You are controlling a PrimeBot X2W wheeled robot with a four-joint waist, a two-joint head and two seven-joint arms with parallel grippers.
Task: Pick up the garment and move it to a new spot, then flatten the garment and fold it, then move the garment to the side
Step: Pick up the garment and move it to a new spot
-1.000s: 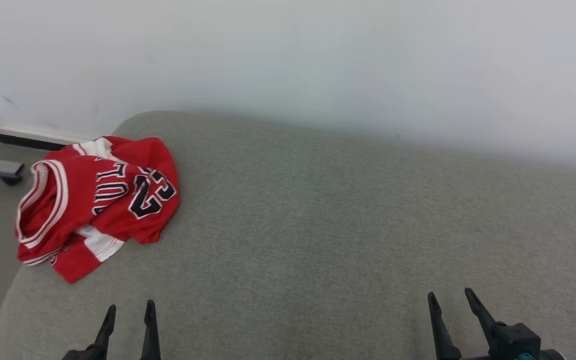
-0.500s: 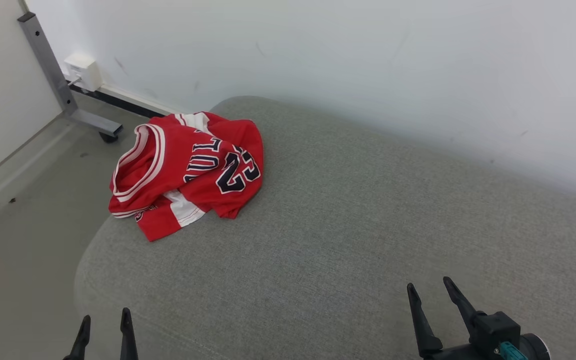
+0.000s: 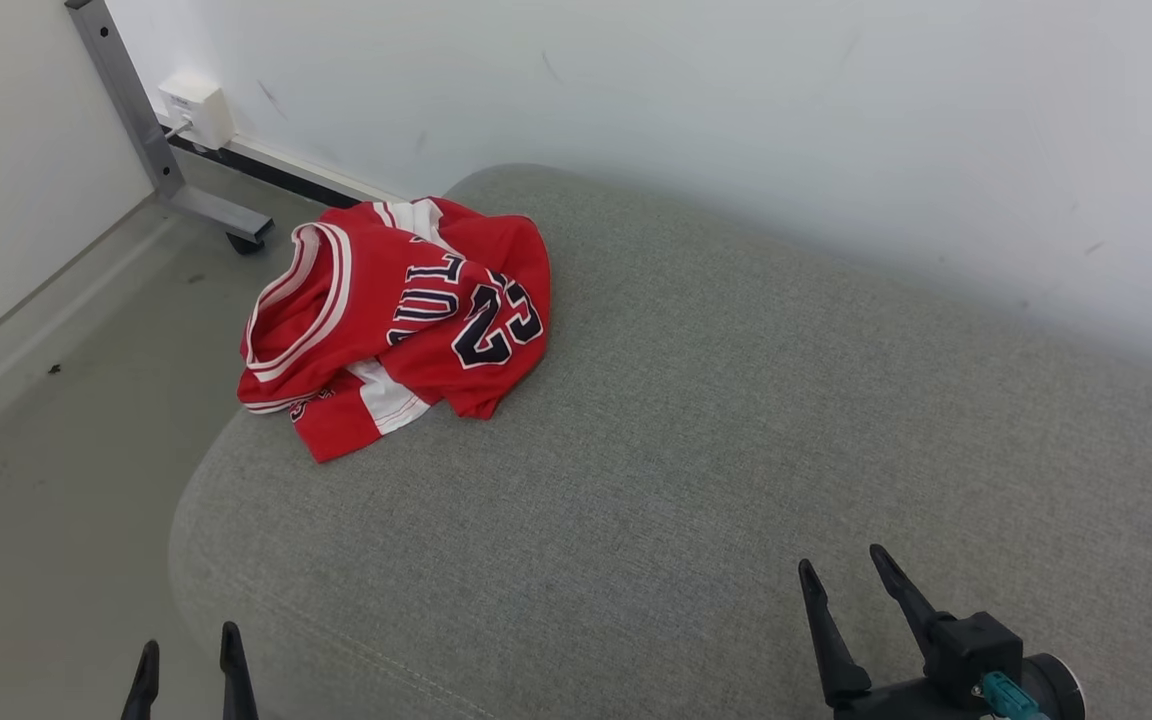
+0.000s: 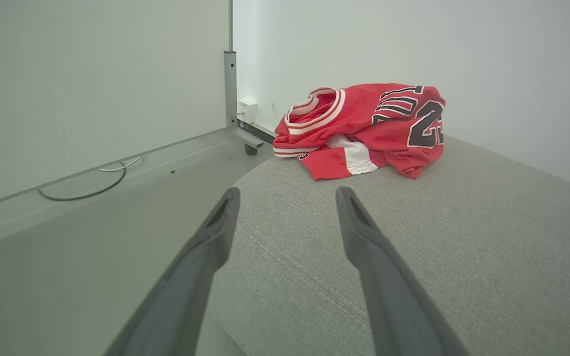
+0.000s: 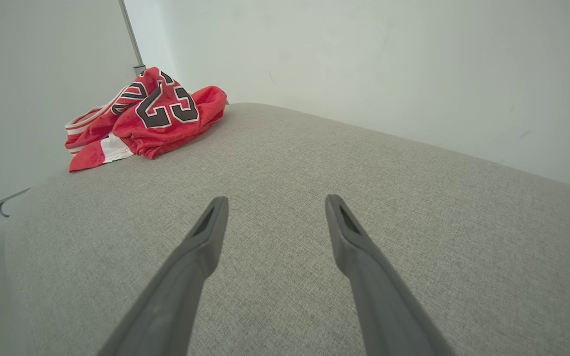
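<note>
The garment point(image 3: 401, 320) is a red jersey with white trim and a dark number 23. It lies crumpled at the far left end of a grey upholstered surface point(image 3: 716, 420). In the left wrist view the garment point(image 4: 364, 128) sits ahead and a little right of my open left gripper point(image 4: 287, 194). My left gripper point(image 3: 189, 646) hangs at the lower left, over the surface's near left edge, empty. My right gripper point(image 3: 842, 563) stands open at the lower right above the cushion. In the right wrist view the garment point(image 5: 151, 116) lies far off to the upper left of my right gripper point(image 5: 275, 200).
A white wall point(image 3: 736, 120) runs behind the cushion. Grey floor point(image 3: 56, 420) lies left of it, with a metal wheeled frame leg point(image 3: 166, 160), a white wall box point(image 3: 198, 108) and a loose cable point(image 4: 87, 185) along the skirting.
The head camera has swung left and down, so the jersey sits further right in the picture and the floor and frame leg show. Both grippers stay open and low; the jersey has not moved.
</note>
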